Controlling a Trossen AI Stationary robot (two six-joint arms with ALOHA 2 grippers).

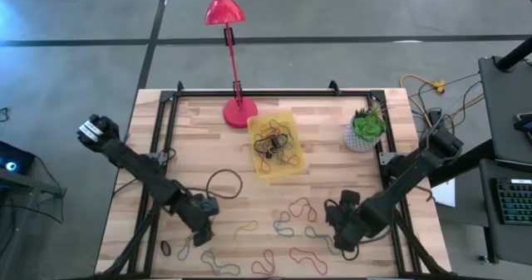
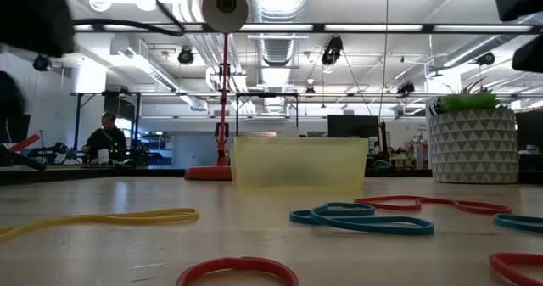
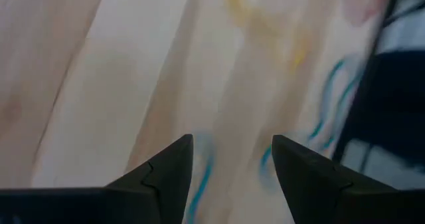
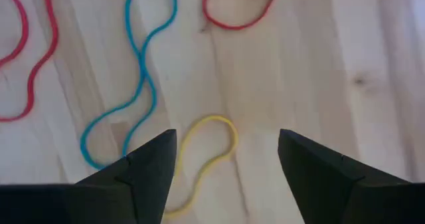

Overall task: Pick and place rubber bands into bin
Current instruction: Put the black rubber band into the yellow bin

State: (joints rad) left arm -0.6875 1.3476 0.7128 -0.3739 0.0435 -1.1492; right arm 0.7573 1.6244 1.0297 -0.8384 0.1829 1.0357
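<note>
- Nearest the front edge of the wooden bench [image 1: 332, 164], loose rubber bands [image 1: 291, 222] lie scattered flat on the wood in red, blue, yellow, tan and black, spread between and in front of the two arms
- The right gripper [image 4: 226, 164] hangs low over the front right part of the bench with its fingers [image 4: 146, 171] spread apart and grasping nothing; a yellow band [image 4: 206, 157] lies on the wood between them, with a blue band [image 4: 139, 71] and red bands [image 4: 236, 8] just beyond it
- The left gripper [image 3: 232, 164] is down over the front left part of the bench, its fingers [image 3: 166, 177] released and empty; blue-green bands lie blurred on the wood between and beyond the tips, and a yellow streak shows farther off
- A larger dark loop [image 1: 223, 182] just behind the left arm is the arm's own cable
- Farther back, about mid-bench, stands the bin [image 1: 287, 120], translucent yellow, holding a tangle of bands in dark, red, yellow and green
- Just behind the bin's left corner sits the red lamp base [image 1: 239, 111], its stem reaching beyond the bench's far edge to the red shade
- To the right of the bin, near the far right corner, stands a white pot with a green plant [image 1: 364, 130]
- In the low view a person [image 2: 106, 137] sits in the room well beyond the bench
</note>
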